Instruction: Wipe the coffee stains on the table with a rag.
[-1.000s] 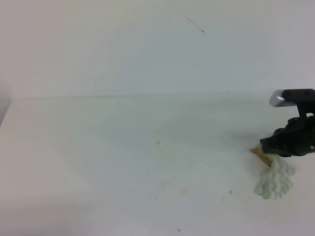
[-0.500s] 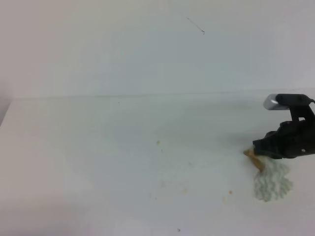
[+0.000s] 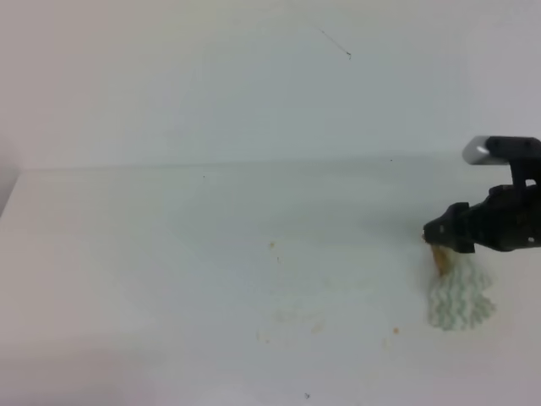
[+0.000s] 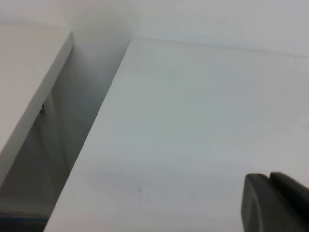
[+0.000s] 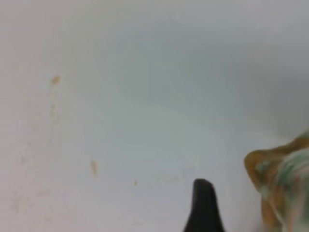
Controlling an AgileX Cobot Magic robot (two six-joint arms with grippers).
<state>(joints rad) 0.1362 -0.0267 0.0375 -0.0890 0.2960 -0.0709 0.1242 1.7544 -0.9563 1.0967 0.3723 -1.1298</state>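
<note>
**Right end effector gripping the rag at the counter's right side**

From the exterior high view, the right end effector (image 3: 441,234) is reaching in from the right edge and pinching the brown-stained top of the rag (image 3: 459,296), its jaws closed on the cloth. The rag is hanging from the grip and spreading onto the white counter (image 3: 169,254), well to the right of the middle. The coffee stains (image 3: 314,327) are showing only as faint brown specks and smears near the counter's centre and front, well apart from the rag. A pale wall (image 3: 211,85) is rising behind the counter.

From the left wrist view, only a dark corner of the left end effector (image 4: 273,203) is showing at the lower right, so I cannot tell whether it is open or closed. It is hanging over the counter's (image 4: 193,121) left edge.

From the right wrist view, one dark fingertip (image 5: 203,205) is pointing up from the bottom edge. The rag (image 5: 282,186), brown-edged with green stripes, is bunching at the right. Small orange-brown stains (image 5: 93,166) are dotting the counter (image 5: 169,72) to the left.
</note>
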